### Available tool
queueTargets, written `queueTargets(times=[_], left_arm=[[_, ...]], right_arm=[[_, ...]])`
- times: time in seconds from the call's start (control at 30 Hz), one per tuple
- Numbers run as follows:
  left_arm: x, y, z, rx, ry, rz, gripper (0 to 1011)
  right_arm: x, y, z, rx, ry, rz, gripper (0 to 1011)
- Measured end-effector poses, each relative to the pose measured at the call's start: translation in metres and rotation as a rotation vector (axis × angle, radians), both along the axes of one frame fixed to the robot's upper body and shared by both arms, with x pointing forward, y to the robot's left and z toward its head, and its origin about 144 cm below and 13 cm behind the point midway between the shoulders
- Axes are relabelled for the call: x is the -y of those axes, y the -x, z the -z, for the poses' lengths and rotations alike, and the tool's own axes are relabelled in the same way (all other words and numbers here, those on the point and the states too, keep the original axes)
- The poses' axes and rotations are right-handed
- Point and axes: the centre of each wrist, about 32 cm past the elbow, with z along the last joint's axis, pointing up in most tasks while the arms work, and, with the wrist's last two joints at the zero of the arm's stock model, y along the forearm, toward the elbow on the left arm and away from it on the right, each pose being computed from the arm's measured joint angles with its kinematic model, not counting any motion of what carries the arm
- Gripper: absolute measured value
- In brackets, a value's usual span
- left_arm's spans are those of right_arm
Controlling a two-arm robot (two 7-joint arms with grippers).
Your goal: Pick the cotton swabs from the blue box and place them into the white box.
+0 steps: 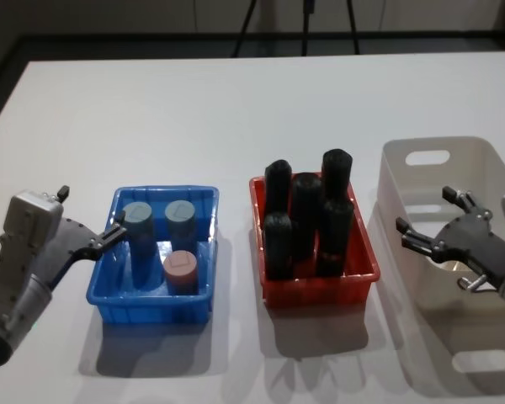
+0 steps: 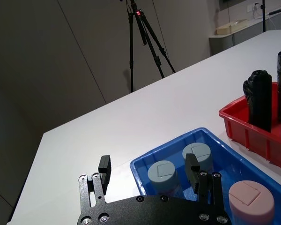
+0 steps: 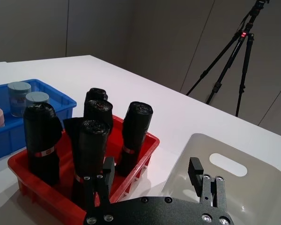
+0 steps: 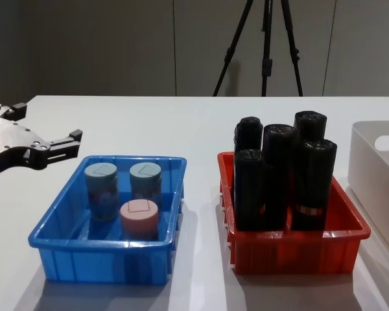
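Note:
The blue box (image 1: 151, 313) sits at the table's front left. It holds three cotton swabs tubs: two with grey-blue lids (image 1: 138, 215) (image 1: 179, 212) and one with a pink lid (image 1: 182, 268). My left gripper (image 1: 91, 212) hovers open at the box's left rim, a little above it, with nothing between its fingers. In the left wrist view this gripper (image 2: 148, 165) frames a grey-blue tub (image 2: 162, 172), with the pink tub (image 2: 251, 199) off to one side. My right gripper (image 1: 425, 209) hangs open and empty over the white box (image 1: 459, 145) at the right.
A red tray (image 1: 320, 290) full of several upright black rolls (image 1: 305, 210) stands between the two boxes. A tripod (image 4: 266, 45) stands beyond the table's far edge. Bare white tabletop stretches behind the boxes.

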Motion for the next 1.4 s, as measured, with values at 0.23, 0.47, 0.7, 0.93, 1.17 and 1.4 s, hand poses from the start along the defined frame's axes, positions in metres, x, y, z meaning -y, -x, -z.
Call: queueTargets(times=[0.23, 0.47, 0.7, 0.93, 1.17, 1.4], left_arm=[[0.0, 0.0, 0.0, 0.0, 0.0, 0.0, 1002], [0.0, 0.0, 0.0, 0.0, 0.0, 0.0, 1002], [0.0, 0.0, 0.0, 0.0, 0.0, 0.0, 1001], [0.0, 0.0, 0.0, 0.0, 0.0, 0.0, 1001], [0.0, 0.0, 0.0, 0.0, 0.0, 0.0, 1001], [0.0, 0.0, 0.0, 0.0, 0.0, 0.0, 1002]], right_arm=[[0.001, 0.004, 0.001, -0.024, -0.01, -0.011, 1001], [-0.003, 0.004, 0.004, -0.052, -0.022, -0.03, 1001], [-0.006, 0.0, 0.006, -0.08, -0.028, -0.048, 1001], [-0.009, -0.009, 0.007, -0.093, -0.017, -0.074, 1001], [-0.015, -0.019, 0.008, -0.107, -0.01, -0.097, 1001], [-0.02, -0.027, 0.011, -0.121, -0.005, -0.116, 1001]])
